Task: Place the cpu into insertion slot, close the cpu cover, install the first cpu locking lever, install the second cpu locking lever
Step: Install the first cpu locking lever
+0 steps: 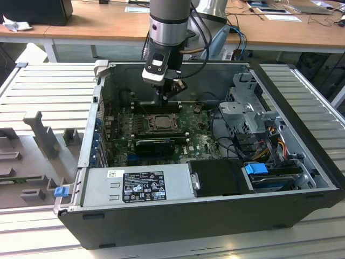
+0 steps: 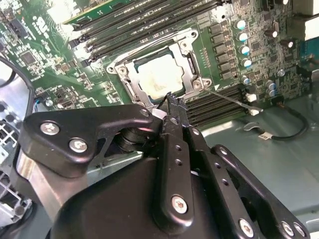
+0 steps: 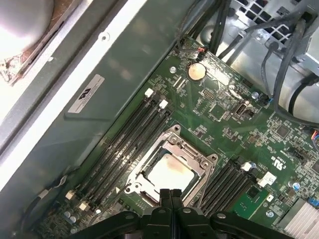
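The cpu [image 2: 159, 77] [image 3: 169, 174], with its pale silvery top, lies in the insertion slot [image 1: 160, 123] on the green board. The silver cpu cover [image 2: 192, 64] [image 3: 194, 155] lies flat around it and frames it through its window. A thin metal locking lever [image 2: 233, 100] juts out from the socket's corner over the memory slots. My gripper [image 2: 172, 99] [image 3: 171, 192] [image 1: 163, 99] hangs just above the socket's edge. Its black fingers are pressed together with nothing between them.
The board sits deep in an open computer case [image 1: 302, 162] with tall metal walls. Long black memory slots [image 3: 124, 142] flank the socket on both sides. Cables [image 1: 259, 143] and a drive cage [image 1: 245, 108] fill the exterior view's right. A power supply [image 1: 140, 183] is at the front.
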Tool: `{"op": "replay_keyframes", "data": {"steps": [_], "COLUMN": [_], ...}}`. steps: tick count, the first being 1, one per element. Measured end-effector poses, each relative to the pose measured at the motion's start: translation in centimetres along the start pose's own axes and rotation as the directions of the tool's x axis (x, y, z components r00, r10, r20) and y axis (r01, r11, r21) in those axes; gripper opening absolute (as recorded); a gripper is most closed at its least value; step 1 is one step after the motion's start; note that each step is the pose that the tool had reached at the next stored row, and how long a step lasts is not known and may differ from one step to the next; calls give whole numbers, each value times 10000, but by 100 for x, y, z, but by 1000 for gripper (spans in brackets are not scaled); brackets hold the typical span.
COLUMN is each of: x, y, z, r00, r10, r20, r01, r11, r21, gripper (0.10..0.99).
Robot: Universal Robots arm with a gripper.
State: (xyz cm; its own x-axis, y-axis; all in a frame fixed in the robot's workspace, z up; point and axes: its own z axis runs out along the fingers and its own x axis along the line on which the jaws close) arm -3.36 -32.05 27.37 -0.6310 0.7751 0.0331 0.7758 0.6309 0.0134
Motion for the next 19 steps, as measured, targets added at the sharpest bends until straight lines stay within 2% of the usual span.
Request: {"op": "replay_keyframes", "data": {"steps": [5,7,15,16,19], "x": [0,0,0,0,0], "y": [0,0,0,0,0], "z": [1,1,0,1,1], "r00": [9953,9874,9707,9674,9486], "r10": [-965,-1583,-2402,-2532,-3165], "r20": [-13,-17,-30,-33,-45], "r01": [965,1584,2402,2532,3165], "r11": [9953,9874,9707,9674,9485], "r21": [30,42,65,68,85], "gripper": [106,106,106,106,106]}}
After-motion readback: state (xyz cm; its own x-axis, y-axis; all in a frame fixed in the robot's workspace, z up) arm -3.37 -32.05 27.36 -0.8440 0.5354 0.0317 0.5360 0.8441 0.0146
